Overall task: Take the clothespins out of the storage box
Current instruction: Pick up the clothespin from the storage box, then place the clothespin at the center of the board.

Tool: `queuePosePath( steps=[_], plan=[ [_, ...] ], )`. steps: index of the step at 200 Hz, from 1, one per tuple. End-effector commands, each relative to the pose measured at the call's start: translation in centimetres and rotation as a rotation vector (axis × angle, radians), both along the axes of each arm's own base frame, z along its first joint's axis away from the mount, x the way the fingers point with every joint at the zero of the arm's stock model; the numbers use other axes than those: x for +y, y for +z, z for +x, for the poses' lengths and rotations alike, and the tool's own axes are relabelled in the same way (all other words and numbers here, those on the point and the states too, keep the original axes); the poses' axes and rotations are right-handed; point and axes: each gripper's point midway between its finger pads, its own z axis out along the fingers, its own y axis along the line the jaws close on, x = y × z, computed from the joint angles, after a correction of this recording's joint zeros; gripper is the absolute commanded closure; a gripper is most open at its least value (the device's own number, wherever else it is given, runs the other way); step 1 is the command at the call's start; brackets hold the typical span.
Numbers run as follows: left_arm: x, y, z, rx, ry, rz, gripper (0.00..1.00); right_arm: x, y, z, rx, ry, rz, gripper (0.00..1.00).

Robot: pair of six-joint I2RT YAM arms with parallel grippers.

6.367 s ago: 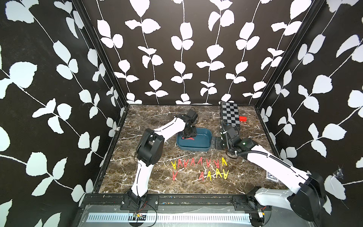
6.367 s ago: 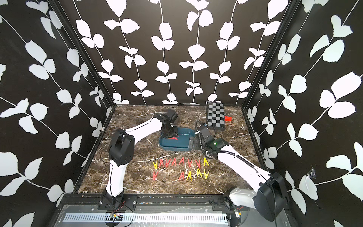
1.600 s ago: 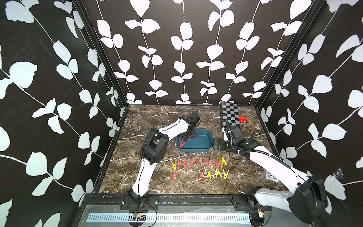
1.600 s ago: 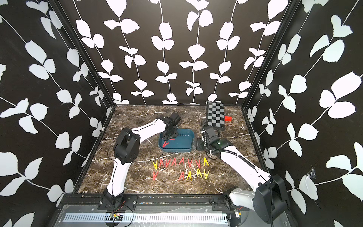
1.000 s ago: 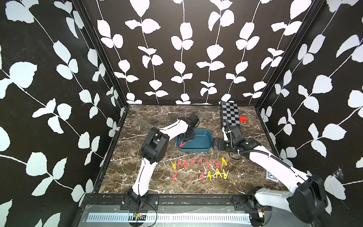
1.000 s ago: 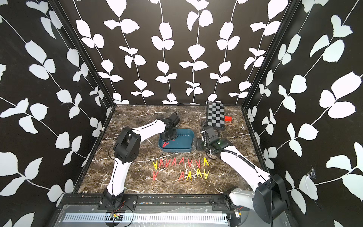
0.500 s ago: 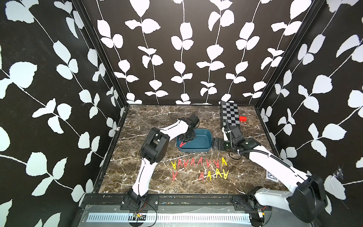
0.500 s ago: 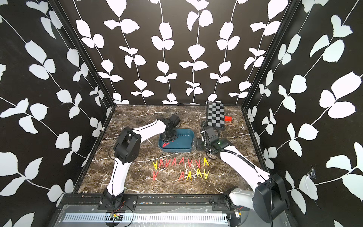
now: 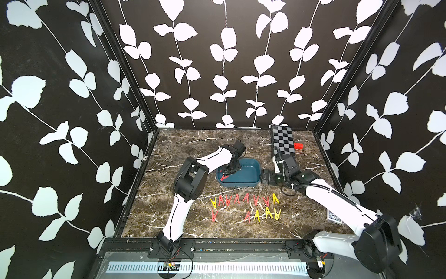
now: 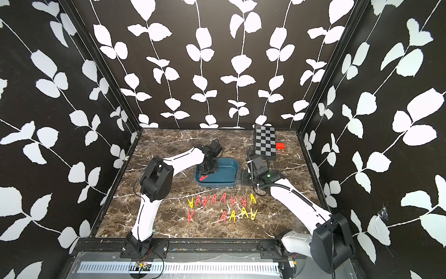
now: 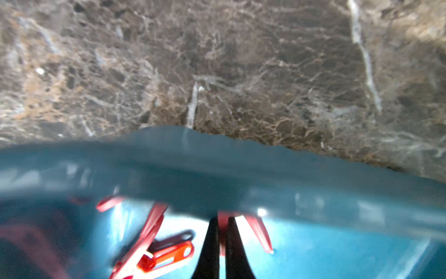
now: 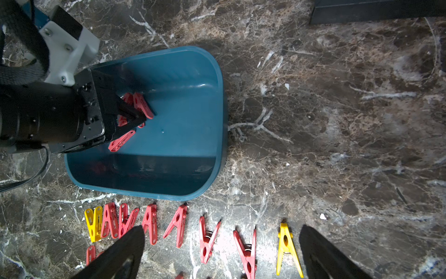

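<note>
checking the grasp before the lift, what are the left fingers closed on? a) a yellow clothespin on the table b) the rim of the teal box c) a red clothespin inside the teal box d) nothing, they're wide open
c: the right wrist view shows the left fingers pinched shut on a red clothespin inside the storage box, with a second red clothespin lying loose beside them.

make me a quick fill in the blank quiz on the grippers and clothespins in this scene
1. The left gripper is shut on a ___ clothespin inside the storage box.
2. The right gripper has its jaws ___.
3. The clothespins lying on the table form ___ rows.
4. Most of those are red; the rest are ___.

Missing words: red; open; two; yellow
</note>
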Motion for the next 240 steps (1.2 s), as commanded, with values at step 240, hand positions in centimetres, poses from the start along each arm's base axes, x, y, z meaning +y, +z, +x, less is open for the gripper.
queuePosePath(
  steps=[240],
  plan=[
    [2.7, 5.3, -21.8, -0.013, -0.507, 0.032, 0.98, 1.2, 0.9, -6.2, -0.055, -0.012, 0.167, 0.01]
  ],
)
